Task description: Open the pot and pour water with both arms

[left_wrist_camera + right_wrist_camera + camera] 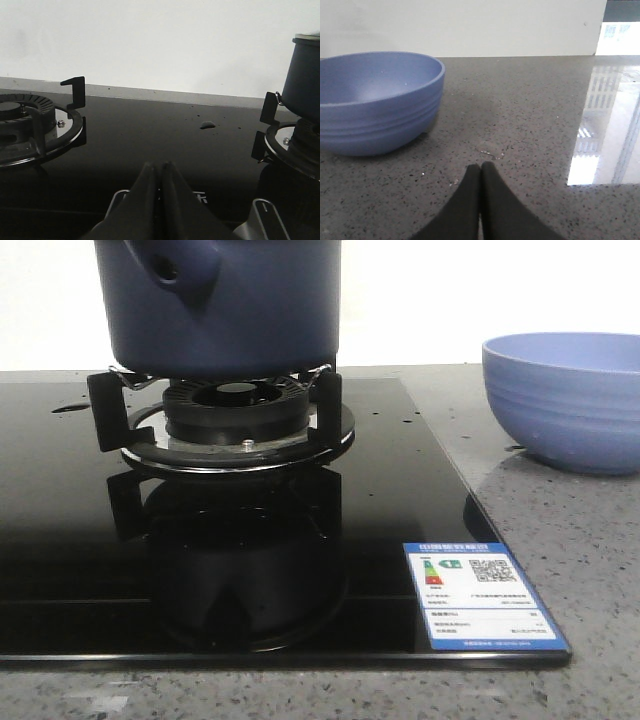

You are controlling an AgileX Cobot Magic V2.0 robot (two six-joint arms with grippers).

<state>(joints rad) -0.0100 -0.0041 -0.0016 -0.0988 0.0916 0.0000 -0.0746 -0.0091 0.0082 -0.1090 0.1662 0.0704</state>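
Nothing begun: pot (225, 305) sits on its burner stand (235, 420) left of the bowl (565, 400); left gripper (160, 170) and right gripper (480, 170) pressed together, empty, so the first reach toward the pot likely needs them parted.

Plain white wall (150, 40) behind a speckled grey stone counter (530, 110) — glossy, window light mirrored on it.

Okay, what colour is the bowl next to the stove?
Light periwinkle blue, with ribbed bands around its wall; the bowl shows best in the right wrist view.
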